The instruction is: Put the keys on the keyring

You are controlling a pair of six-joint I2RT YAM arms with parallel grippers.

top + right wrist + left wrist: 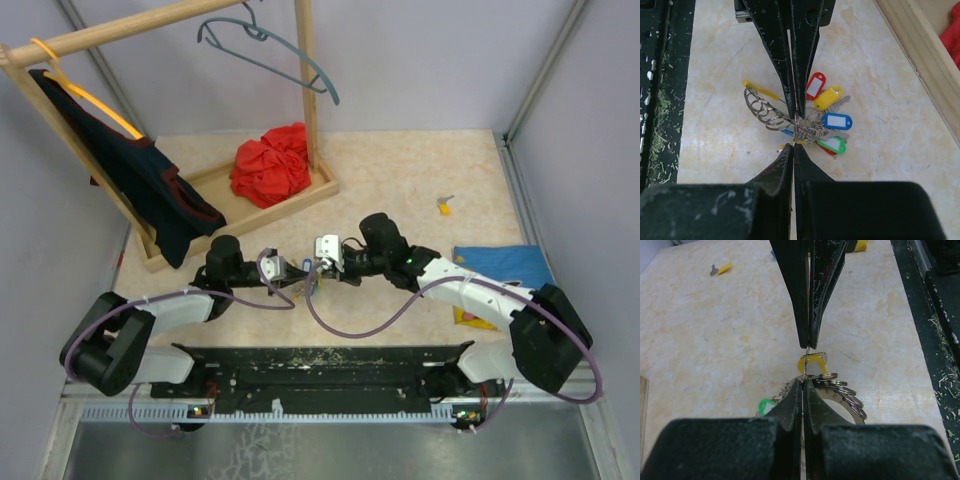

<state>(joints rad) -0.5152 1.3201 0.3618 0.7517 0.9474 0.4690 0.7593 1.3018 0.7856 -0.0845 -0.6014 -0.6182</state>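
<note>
The keyring [765, 111], a thin grey metal ring with several small split rings and a yellow section [760, 90], is held above the table between my two grippers. Keys with red [815, 85], yellow [829, 97], blue [837, 121] and green [832, 145] tags hang bunched on it. My left gripper [804, 383] is shut on the ring's thin wire. My right gripper [793, 145] is shut on the wire from the opposite side, tip to tip with the left. In the top view they meet near the table's front middle, left gripper [297, 282] and right gripper [318, 270].
A loose yellow-tagged key [444, 205] lies apart at the far right, also in the left wrist view [720, 269]. A wooden rack base [330, 185] holds a red cloth [272, 165]. A grey hanger [270, 45] hangs above. A blue cloth [500, 265] lies right.
</note>
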